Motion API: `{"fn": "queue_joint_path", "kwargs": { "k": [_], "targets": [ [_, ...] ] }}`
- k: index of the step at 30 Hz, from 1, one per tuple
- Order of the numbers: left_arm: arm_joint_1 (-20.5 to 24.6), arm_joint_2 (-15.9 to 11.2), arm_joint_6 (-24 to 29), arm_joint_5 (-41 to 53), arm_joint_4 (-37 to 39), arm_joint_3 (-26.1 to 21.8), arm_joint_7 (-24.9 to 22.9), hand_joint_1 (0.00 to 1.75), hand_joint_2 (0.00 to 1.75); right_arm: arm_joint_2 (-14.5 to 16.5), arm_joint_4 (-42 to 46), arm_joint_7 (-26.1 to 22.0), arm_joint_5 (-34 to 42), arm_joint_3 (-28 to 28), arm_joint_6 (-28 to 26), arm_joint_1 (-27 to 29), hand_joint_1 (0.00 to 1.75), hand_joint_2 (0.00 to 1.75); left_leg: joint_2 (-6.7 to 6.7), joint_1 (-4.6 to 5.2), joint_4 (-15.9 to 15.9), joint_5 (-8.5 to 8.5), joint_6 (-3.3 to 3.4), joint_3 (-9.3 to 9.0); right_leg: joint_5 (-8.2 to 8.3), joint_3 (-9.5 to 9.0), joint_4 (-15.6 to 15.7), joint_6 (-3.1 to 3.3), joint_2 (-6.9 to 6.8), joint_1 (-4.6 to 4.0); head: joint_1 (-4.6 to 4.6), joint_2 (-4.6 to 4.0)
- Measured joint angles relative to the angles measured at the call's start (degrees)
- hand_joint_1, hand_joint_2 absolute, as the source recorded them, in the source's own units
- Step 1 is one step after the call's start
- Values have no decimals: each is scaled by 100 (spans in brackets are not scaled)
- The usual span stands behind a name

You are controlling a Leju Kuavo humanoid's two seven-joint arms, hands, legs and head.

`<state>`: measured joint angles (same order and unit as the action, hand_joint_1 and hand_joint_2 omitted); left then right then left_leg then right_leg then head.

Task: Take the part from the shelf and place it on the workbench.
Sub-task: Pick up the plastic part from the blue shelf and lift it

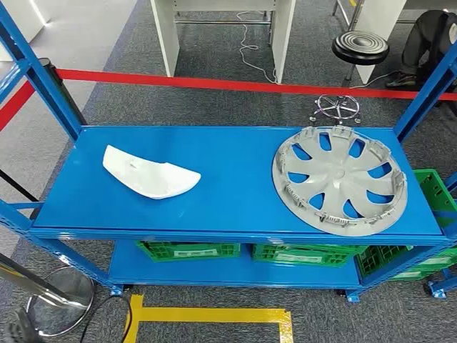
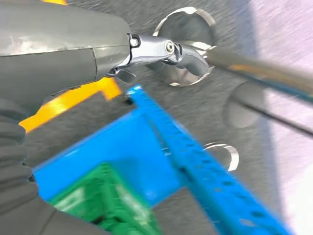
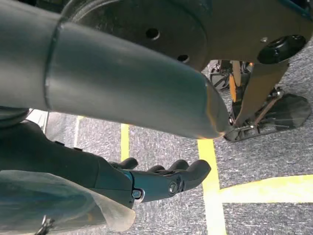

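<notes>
- Two candidates are seen on the top deck of the blue shelf (image 1: 237,186): a white curved part (image 1: 151,174) out at about 10 o'clock from the head camera, and a silver wheel cover (image 1: 339,180) over at about 2 o'clock. Which one is meant by "the part" isn't given away by the task line.
- The white part's long axis is laid roughly 10-to-4 across the deck, so it'd probably be best approached across its narrow width. It's well apart from the wheel cover.
- The left hand (image 2: 162,51) is hung low by the shelf's lower corner, above the floor; nothing is held, but how far the fingers are spread can't be told from the blur.
- The right hand (image 3: 162,181) is also hung down over the floor; its fingers (image 3: 191,171) are stretched out fairly straight and nothing is held.
- By side, the white part would be judged nearer the left hand, the wheel cover nearer the right. Neither has been reached for yet, so the pick looks not yet begun.
</notes>
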<state>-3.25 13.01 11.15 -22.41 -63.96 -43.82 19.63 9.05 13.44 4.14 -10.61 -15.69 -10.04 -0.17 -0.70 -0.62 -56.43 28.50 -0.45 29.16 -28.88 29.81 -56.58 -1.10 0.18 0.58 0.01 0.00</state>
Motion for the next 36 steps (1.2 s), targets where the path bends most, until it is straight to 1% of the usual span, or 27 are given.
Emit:
{"fn": "queue_joint_path", "kwargs": {
  "k": [2,4,8,10,14,18,22,31,34,36],
  "targets": [
    [-29,33,99,-39,-198,0,5,0,175,5,-8,18,-27,0,-1,-6,0,0,0,0,0,0,0,0,0,0,0,0,0,0,0,0],
    [-84,95,289,-115,-576,0,15,0,175,15,-25,49,-78,0,-1,-18,0,0,0,-1,0,0,0,0,0,0,0,0,0,0,0,0],
    [-196,218,684,-265,-1353,0,52,0,0,40,-62,114,-189,0,1,-58,0,0,0,-1,0,0,0,0,0,0,0,0,0,0,0,0],
    [-264,276,890,-332,-1760,5,75,0,0,51,-81,154,-242,-1,1,-75,0,0,0,-1,0,0,0,0,0,0,0,0,0,0,0,0],
    [-443,355,1289,-420,-2531,85,188,0,175,71,-107,229,-320,-2,-2,-91,0,0,0,0,0,0,0,0,0,0,0,0,0,0,-1,0],
    [-653,410,1658,-450,-3306,247,456,0,175,85,-124,291,-387,-3,-9,-100,0,0,0,0,0,0,0,0,0,1,0,0,0,0,0,0],
    [-818,442,1948,-360,-4014,527,807,0,175,95,-141,328,-461,-12,-14,-112,0,0,0,0,0,0,0,0,0,2,0,0,0,0,-1,-1],
    [-1021,482,2434,419,-5325,1430,1474,0,175,115,-158,319,-561,-99,-35,-121,0,0,0,0,-1,-1,0,-1,1,2,0,0,0,0,0,0],
    [-1043,456,2515,774,-5556,1810,1620,0,175,122,-166,296,-586,-105,-33,-127,0,0,0,0,-1,-1,0,-1,1,4,0,0,0,0,0,0],
    [-1038,386,2513,1018,-5594,2118,1695,0,175,123,-172,290,-613,-109,-20,-132,0,0,0,0,-1,-1,0,-1,1,5,0,0,1,0,0,0]
  ]
}}
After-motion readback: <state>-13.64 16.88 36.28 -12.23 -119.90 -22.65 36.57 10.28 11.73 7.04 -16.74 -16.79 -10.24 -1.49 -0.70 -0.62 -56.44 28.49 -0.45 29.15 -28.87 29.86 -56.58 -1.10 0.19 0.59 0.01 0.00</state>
